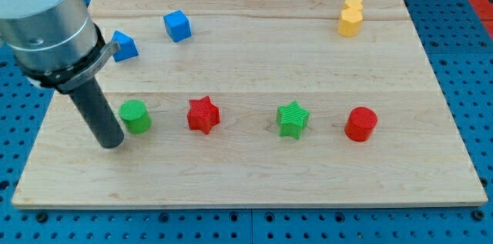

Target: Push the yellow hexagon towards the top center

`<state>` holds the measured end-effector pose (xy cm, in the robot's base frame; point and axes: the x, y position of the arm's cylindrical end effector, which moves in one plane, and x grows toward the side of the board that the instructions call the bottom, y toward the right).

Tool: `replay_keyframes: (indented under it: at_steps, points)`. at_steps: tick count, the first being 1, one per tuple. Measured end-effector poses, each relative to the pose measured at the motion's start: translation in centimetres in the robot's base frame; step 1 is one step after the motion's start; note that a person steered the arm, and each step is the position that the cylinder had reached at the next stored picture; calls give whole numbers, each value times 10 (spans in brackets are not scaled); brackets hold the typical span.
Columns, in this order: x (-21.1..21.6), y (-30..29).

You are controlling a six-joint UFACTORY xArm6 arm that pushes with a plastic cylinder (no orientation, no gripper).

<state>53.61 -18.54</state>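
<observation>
Two yellow blocks sit near the board's top right: a heart behind and a hexagon in front. My tip (112,144) rests on the board at the view's lower left, just left of and slightly below a green cylinder (135,116), close to it but apart. The yellow hexagon is far from my tip, across the board to the upper right.
A blue cube (177,25) and a blue triangular block (123,45) sit at the upper left, the latter partly behind the arm. A red star (203,115), a green star (292,118) and a red cylinder (360,124) line the middle row. The wooden board (254,182) lies on a blue perforated table.
</observation>
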Motion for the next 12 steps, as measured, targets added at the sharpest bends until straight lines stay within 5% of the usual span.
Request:
replay_keyframes:
  at_steps: [6,8,12]
  points:
    - [29,394]
    - [-54,447]
    - [-232,428]
